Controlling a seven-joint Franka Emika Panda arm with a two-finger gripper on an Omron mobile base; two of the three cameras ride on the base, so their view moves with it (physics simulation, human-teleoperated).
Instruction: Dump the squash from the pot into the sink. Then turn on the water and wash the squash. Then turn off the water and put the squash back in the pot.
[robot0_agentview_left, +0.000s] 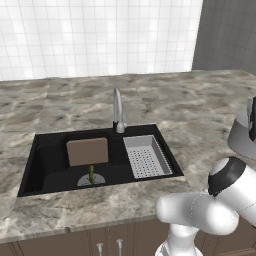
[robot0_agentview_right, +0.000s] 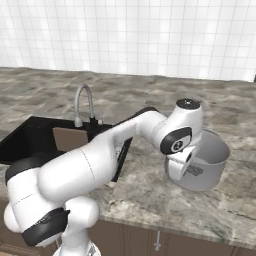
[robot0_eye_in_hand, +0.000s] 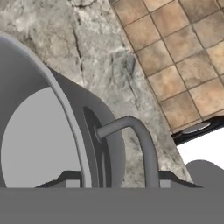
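Note:
The squash (robot0_agentview_left: 91, 173) is a small yellow-green piece standing by the round drain in the black sink (robot0_agentview_left: 50, 150), whose left end also shows in the right base view (robot0_agentview_right: 30, 135). The grey metal pot (robot0_agentview_right: 210, 160) sits on the counter to the right of the sink, and its edge shows at the right border (robot0_agentview_left: 242, 140). My gripper (robot0_agentview_right: 189, 167) is at the pot's near side. In the hand view the pot (robot0_eye_in_hand: 35, 144) looks empty inside. There my gripper (robot0_eye_in_hand: 116, 179) straddles the pot's wall and loop handle (robot0_eye_in_hand: 140, 135), shut on them.
A curved faucet (robot0_agentview_left: 117, 110) stands behind the sink. A grey perforated strainer tray (robot0_agentview_left: 147, 156) fills the basin's right part. A brown block (robot0_agentview_left: 87, 151) leans inside the sink behind the squash. Marble counter surrounds everything, with a tiled wall behind.

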